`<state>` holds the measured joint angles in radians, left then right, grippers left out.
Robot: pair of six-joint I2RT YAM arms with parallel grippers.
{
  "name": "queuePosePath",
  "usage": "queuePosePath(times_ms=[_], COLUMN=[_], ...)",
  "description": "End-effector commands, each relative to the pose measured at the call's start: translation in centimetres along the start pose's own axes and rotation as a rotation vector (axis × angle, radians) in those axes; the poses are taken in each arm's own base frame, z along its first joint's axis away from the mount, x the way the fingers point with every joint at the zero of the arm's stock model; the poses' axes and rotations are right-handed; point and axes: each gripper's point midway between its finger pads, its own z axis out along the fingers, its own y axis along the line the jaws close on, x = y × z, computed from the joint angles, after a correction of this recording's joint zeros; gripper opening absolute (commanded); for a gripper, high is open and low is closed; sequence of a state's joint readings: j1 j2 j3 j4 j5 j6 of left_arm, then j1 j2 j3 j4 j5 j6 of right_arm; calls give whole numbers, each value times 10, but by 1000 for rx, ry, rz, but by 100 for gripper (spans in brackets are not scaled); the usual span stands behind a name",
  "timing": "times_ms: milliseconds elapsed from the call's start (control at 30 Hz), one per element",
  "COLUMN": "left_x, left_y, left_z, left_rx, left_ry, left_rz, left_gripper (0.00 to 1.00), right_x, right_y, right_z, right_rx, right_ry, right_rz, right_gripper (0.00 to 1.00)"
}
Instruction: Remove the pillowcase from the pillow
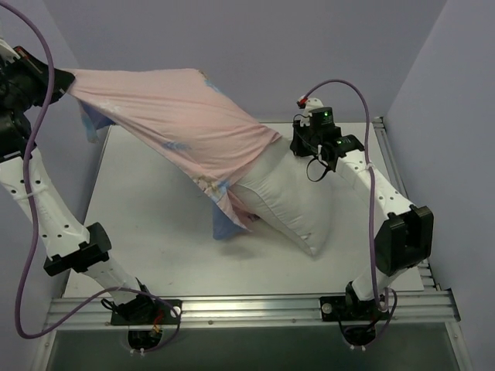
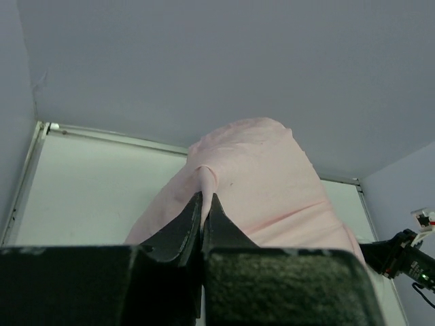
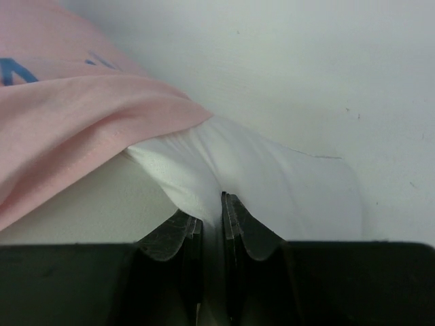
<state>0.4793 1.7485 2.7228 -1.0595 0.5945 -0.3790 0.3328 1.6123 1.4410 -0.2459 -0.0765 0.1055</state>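
Stripping midway: left gripper [image 2: 202, 198] pinches pillowcase [image 1: 178, 124] beyond table's [image 1: 155, 232] far-left corner, right gripper [image 3: 212, 202] pinches pillow [image 1: 290, 201] corner. Pillow's far end seemingly sleeved; next, draw left away.

The thin, floppy fabric pillowcase [image 1: 178, 124] mostly shows its pale pink side, with faint blue print ghosting through. Strips of its blue patterned face peek out at the near hem and far left. The plump rectangular pillow [image 1: 290, 205] is plain white. The flat table top [image 1: 147, 232] is white too, and the walls [image 1: 255, 46] are pale lavender. The left arm [image 1: 39, 205] and right arm [image 1: 387, 197] are white with black joints and purple cables [image 1: 340, 82]. A small light [image 1: 326, 117] on the right one glows green.
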Motion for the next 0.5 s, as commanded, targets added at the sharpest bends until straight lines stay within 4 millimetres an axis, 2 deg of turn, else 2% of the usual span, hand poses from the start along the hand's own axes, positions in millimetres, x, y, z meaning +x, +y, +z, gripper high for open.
queuePosePath(times_ms=[0, 67, 100, 133, 167, 200, 233, 267, 300, 367, 467], left_x=[-154, -164, -168, -170, -170, -168, -165, -158, -158, -156, -158], left_y=[65, 70, 79, 82, 88, 85, 89, 102, 98, 105, 107], left_z=[-75, -89, -100, -105, -106, -106, -103, -96, -101, -102, -103], left_rx=[-355, -367, -385, -386, -396, -391, -391, -400, -407, -437, -450], left_ry=[-589, -625, -634, -642, -638, -631, -615, -589, -595, -589, -596], left_rz=[268, 254, 258, 245, 242, 252, 253, 238, 250, 259, 265], left_gripper=[2, 2, 2, 2, 2, 2, 2, 2, 2, 2, 2], right_x=[117, 121, 127, 133, 135, 134, 138, 132, 129, 135, 147], right_y=[-197, -210, -223, -227, -226, -224, -213, -212, -211, -219, -249], right_z=[-40, -37, -36, -34, -30, -23, -14, -16, -15, -19, -34], right_rx=[684, 696, 726, 725, 714, 694, 620, 614, 620, 649, 713], right_ry=[480, 482, 494, 510, 517, 501, 488, 450, 431, 458, 481], right_rz=[-61, -35, -16, -15, -18, -11, 8, 15, -1, -23, 31], right_gripper=[0, 0, 0, 0, 0, 0, 0, 0, 0, 0, 0])
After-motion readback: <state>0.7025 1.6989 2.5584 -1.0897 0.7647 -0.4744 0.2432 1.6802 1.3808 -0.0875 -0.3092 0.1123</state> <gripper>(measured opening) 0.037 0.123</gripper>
